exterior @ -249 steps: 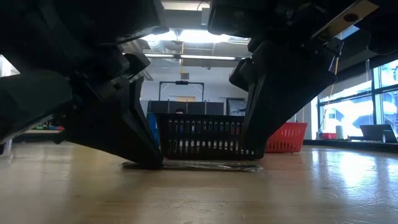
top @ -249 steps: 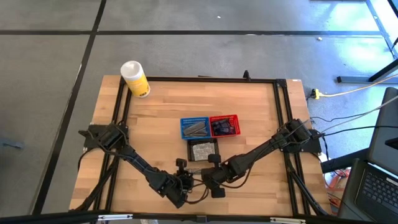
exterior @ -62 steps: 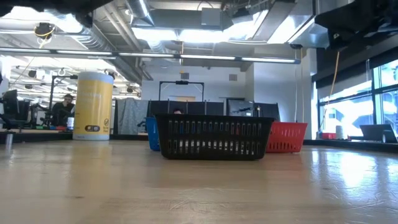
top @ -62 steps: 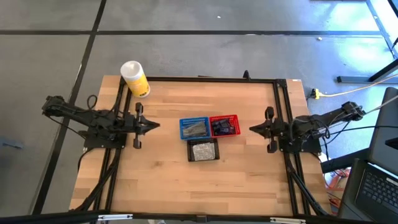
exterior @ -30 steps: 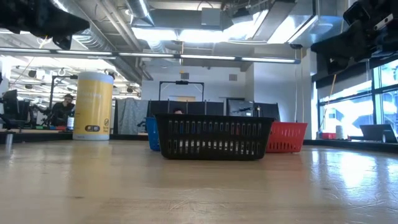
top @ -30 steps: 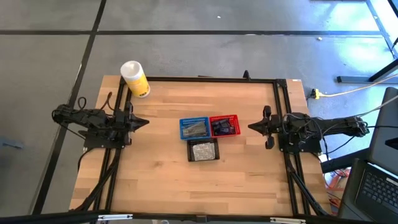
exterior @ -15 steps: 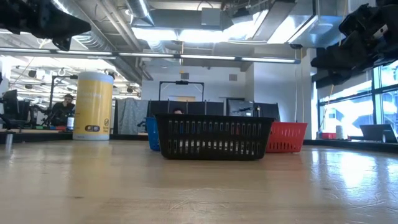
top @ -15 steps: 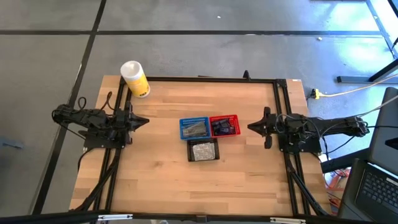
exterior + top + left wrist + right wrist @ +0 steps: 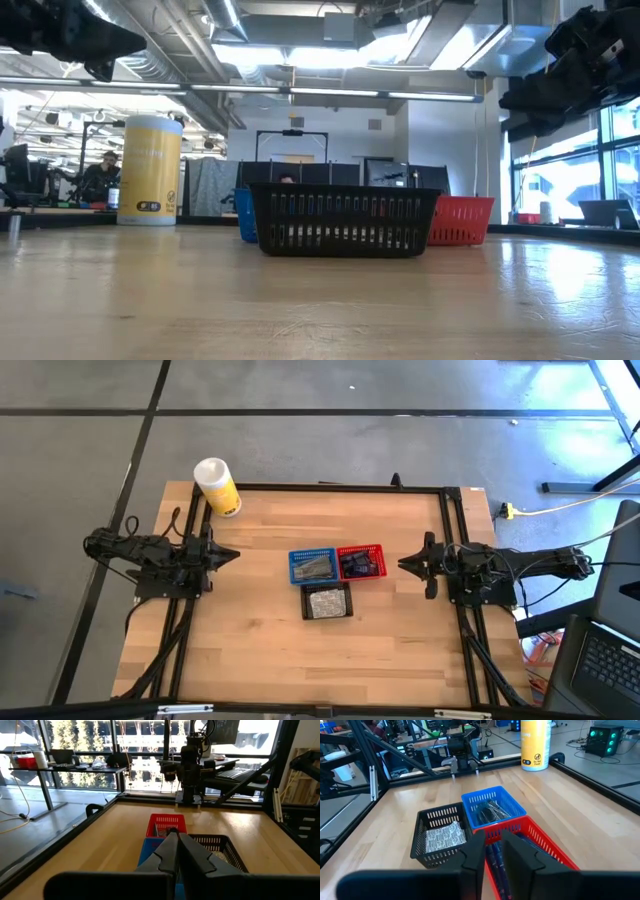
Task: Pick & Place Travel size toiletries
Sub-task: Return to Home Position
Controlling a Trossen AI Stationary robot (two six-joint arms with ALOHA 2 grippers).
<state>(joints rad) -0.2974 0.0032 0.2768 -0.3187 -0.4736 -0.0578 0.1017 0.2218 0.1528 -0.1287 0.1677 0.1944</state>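
**Inspector:** High view, please.

**Assessor:** The left gripper (image 9: 229, 556) is folded at the left edge of the table (image 9: 400, 650) and the right gripper (image 9: 405, 565) at the right edge. Both point inward at three bins at the centre. All the toiletries (image 9: 318, 565) that I can see lie in bins. Grey tubes (image 9: 310, 569) are in the blue bin (image 9: 295, 555). Dark items (image 9: 358, 566) are in the red bin (image 9: 381, 550), which touches the blue one. Packets (image 9: 326, 603) are in the black bin (image 9: 305, 603), just in front. I see none loose on the wood. The canister (image 9: 217, 485) stands at the far left corner, well apart.

**Inspector:** Low view?

**Assessor:** Both arms hang high at the upper corners. The black bin (image 9: 340, 220) is nearest and its contents are unreadable.

**Inspector:** Wrist views?

**Assessor:** On the left wrist the fingers (image 9: 167, 851) are pressed together, with nothing between them. The blue bin is closest ahead and the red beyond it. On the right wrist the fingers (image 9: 520, 851) stand at a narrow gap and hold nothing. The red bin is closest. The tubes' long axis runs roughly along the line joining the two arms.

**Inspector:** Finding?

**Assessor:** In my judgement the sorting is complete. The left arm is nearer the blue bin and the right arm nearer the red. Parking needs no reach toward the centre.
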